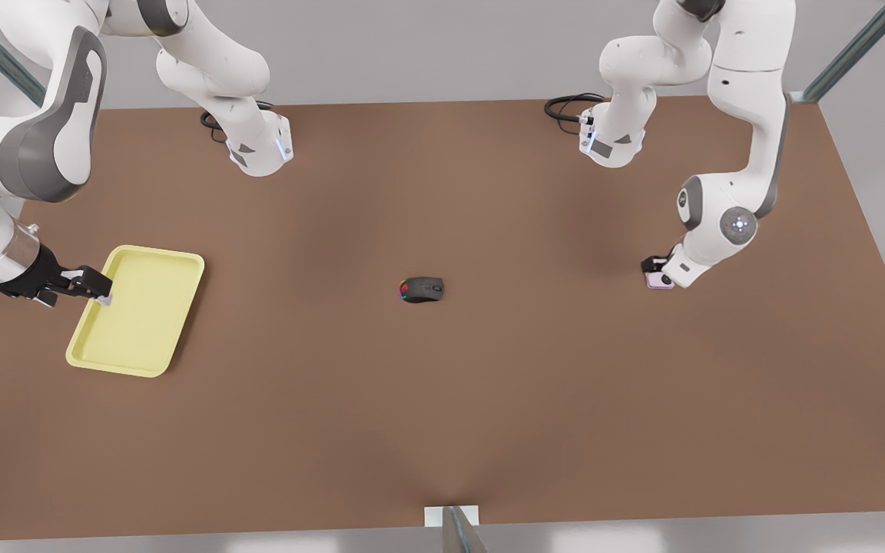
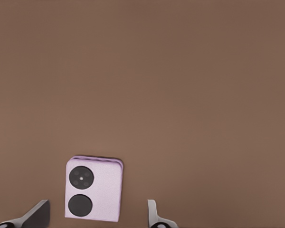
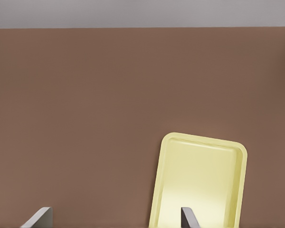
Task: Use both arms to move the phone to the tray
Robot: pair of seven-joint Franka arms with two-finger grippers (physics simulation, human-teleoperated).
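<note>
Left gripper (image 1: 658, 270) sits low over the phone (image 1: 659, 280), out at three o'clock on the brown table (image 1: 442, 399) as the front view shows it. From that side the white wrist covers most of the phone, and only a lilac corner peeks out beneath it. The left wrist view tells more: the phone (image 2: 94, 189) lies flat with its two black camera circles facing up, and the two fingertips (image 2: 35, 216) stand wide apart on either side of it with bare table between each tip and the phone, so nothing is gripped.

Over at nine o'clock the right gripper (image 1: 104, 294) hangs at the tray (image 1: 139, 307), its tips over the rim on the edge nearest the arm. Whether they touch the rim I cannot tell. Its wrist view shows the fingers (image 3: 38, 218) spread open, holding nothing, with one tip over the yellow tray (image 3: 199, 175) and the other over the table.

Between the two, near the table's centre, rests a dark grey mouse (image 1: 422, 289) with coloured lights at one end, well apart from both phone and tray. It lies roughly on the line from one to the other. Black cables (image 1: 565, 107) coil by the arm bases at twelve o'clock.
</note>
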